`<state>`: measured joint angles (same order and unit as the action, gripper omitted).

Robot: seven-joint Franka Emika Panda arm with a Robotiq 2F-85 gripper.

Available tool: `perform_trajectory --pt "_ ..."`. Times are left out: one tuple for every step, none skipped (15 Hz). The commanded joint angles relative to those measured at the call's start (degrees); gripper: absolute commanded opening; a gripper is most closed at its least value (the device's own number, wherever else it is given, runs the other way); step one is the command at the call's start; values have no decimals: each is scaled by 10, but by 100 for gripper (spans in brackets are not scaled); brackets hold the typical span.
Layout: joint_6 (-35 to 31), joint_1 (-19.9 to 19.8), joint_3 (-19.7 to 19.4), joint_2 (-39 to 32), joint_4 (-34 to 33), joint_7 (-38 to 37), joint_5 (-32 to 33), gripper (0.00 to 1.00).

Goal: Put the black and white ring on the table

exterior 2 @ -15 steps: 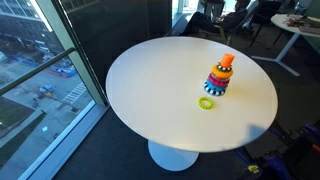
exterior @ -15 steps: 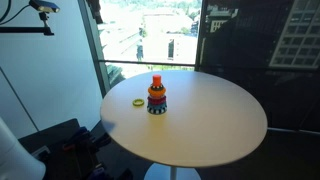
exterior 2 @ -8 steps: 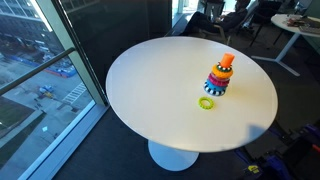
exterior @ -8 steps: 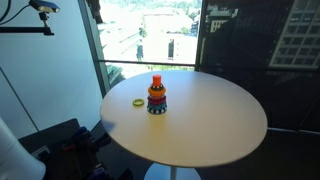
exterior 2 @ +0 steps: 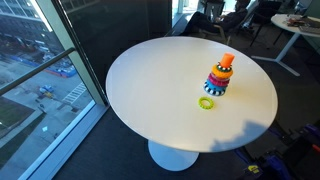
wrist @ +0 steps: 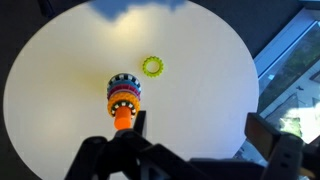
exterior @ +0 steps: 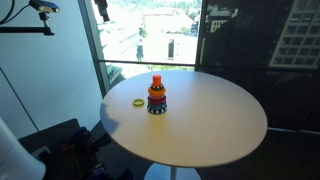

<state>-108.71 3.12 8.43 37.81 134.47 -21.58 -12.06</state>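
The black and white ring (exterior: pixel 157 109) sits at the bottom of a stack of coloured rings on an orange-topped post, near the middle of the round off-white table (exterior: pixel 205 130). It also shows in an exterior view (exterior 2: pixel 213 90) and in the wrist view (wrist: pixel 122 81). My gripper (wrist: pixel 200 128) is open and empty, high above the table and looking down on the stack. In an exterior view only a dark part of it (exterior: pixel 100 9) shows at the top edge. A yellow-green ring (exterior: pixel 138 102) lies flat on the table beside the stack.
The orange and red rings (exterior 2: pixel 220 72) sit above the black and white ring on the post. Tall windows stand behind the table (exterior 2: pixel 150 90). Dark equipment lies on the floor near the table's edge (exterior: pixel 70 145).
The dark gripper part at the top edge of an exterior view has shifted slightly. The rings and the stack have not moved.
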Motion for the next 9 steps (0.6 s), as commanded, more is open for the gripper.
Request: perform_trajectory --pt "-18 -17 16 -52 -40 -28 4 100" --pt "-22 -20 20 -70 -51 -35 7 100" --pt "-23 -22 23 -85 -61 -42 12 100" --pt "-23 -24 26 -103 -73 -49 17 100" --pt "-19 -26 29 -120 -85 -56 23 100" --pt "-14 -28 30 -140 -100 -63 30 100" --pt "-8 -29 31 -159 -114 -69 38 100" --pt "0 -29 30 -177 -127 -73 47 100" --pt "4 -28 29 -192 -138 -77 57 100"
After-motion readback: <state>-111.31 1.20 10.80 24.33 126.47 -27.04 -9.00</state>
